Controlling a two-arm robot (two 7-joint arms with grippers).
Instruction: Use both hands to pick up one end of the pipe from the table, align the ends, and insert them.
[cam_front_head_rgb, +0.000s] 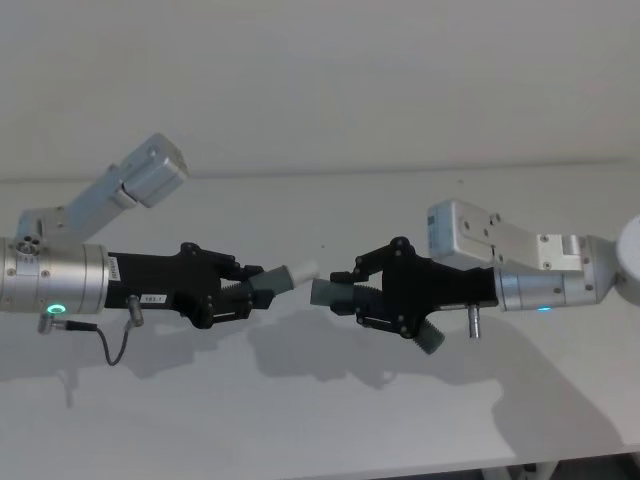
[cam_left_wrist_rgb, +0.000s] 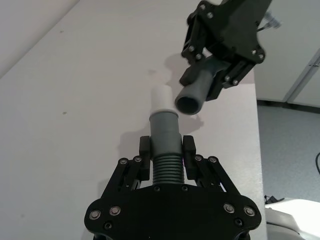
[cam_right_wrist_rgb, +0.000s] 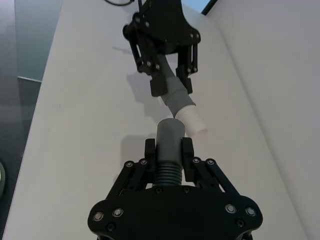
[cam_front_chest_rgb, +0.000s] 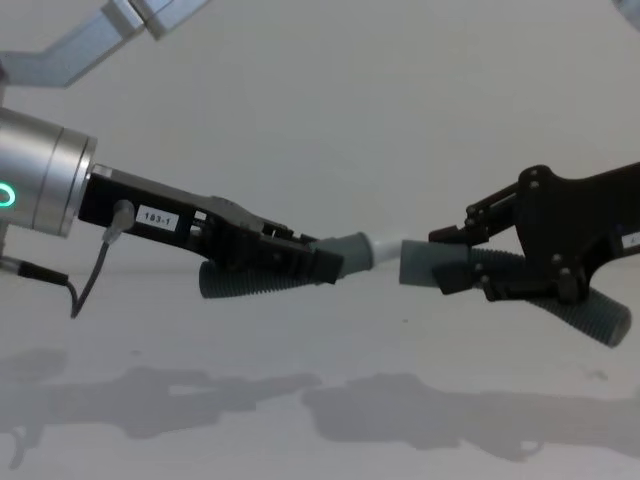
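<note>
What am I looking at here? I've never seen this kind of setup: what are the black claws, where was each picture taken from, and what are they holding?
This is a two-armed robot working over a white table. The black claws are its grippers. The head view looks down from above, and the chest view looks across from lower down. Each wrist view looks along one arm's own gripper toward the other.

The left gripper is shut on the first hose piece, ribbed and grey, which ends in a pale tip. The right gripper is shut on the second hose piece, which ends in an open cuff.

Both pieces are held in the air, with their shadows on the table. The two ends face each other closely, but the wrist views show the pale tip beside the cuff's mouth, not inside it.
</note>
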